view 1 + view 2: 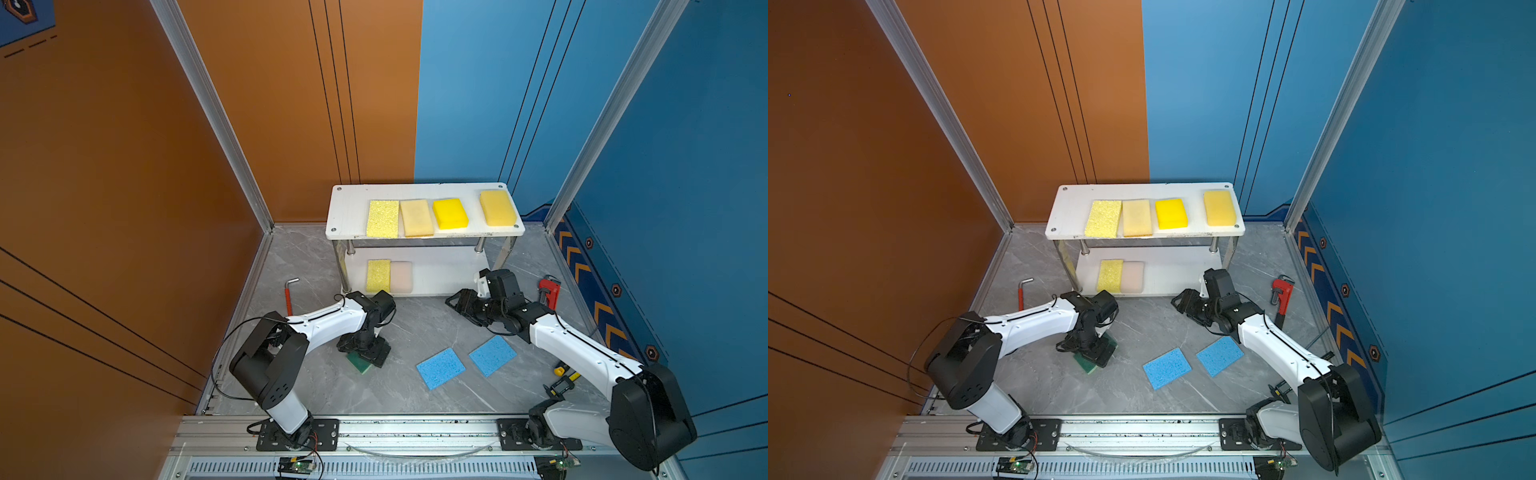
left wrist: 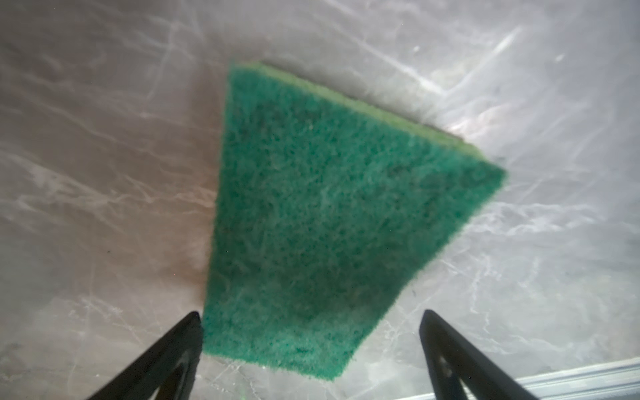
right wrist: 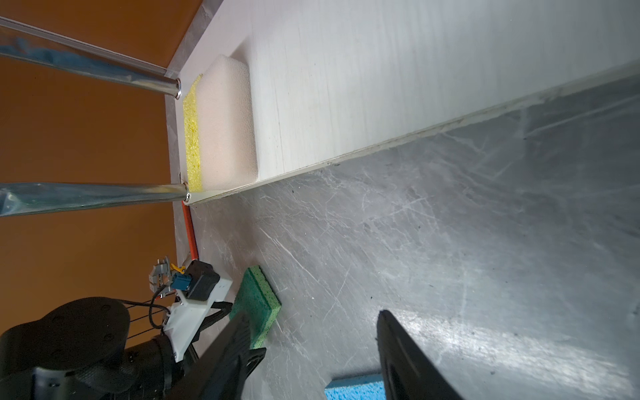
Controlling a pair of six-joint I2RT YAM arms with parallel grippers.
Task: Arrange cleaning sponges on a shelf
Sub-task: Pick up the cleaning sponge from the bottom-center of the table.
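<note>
Left gripper is held wide open astride dark green sponge, which is laid flat on bench; nothing is gripped. Right gripper is held partly open, empty, near shelf lower board. Two blue sponges are seen on bench.

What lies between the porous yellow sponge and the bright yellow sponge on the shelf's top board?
A thick pale-yellow sponge, lying flat against the porous yellow sponge; both top views show it.
</note>
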